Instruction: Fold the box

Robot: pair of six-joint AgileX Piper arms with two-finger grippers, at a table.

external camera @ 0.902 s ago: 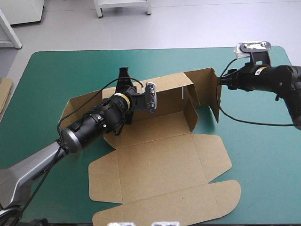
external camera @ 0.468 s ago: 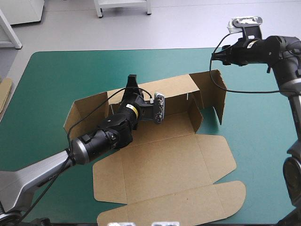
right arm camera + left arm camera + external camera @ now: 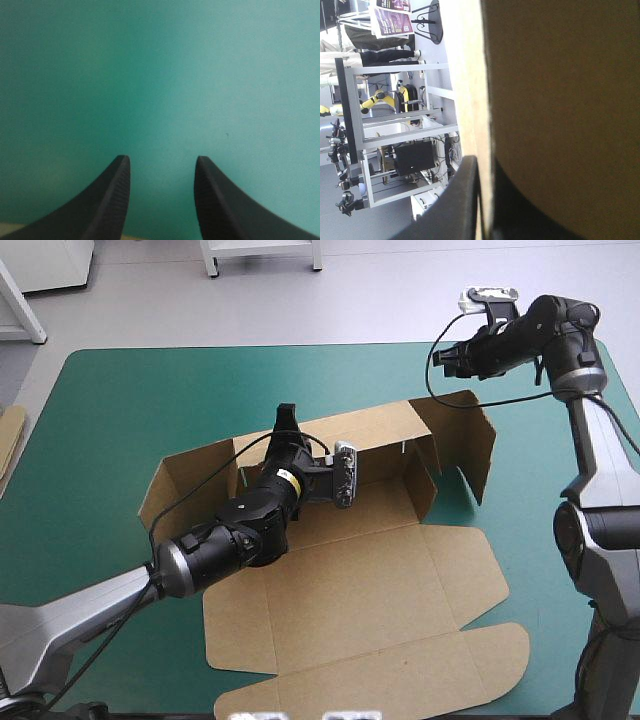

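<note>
One top edge of the box (image 3: pixel 350 580), stiff light board I reckon, sits pinched in my left jaws; right jaws spread

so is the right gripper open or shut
Open: in its wrist view the right gripper has its black fingers standing apart, only teal-green cover between them.

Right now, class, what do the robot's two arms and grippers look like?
The left arm and right arm both have pale grey tubular links and thick black cylindrical wrists. A narrow yellow ring circles the left wrist. The left gripper and right gripper each have two broad black fin-shaped fingers, curved to points; the right's look finely ribbed inside.
</note>
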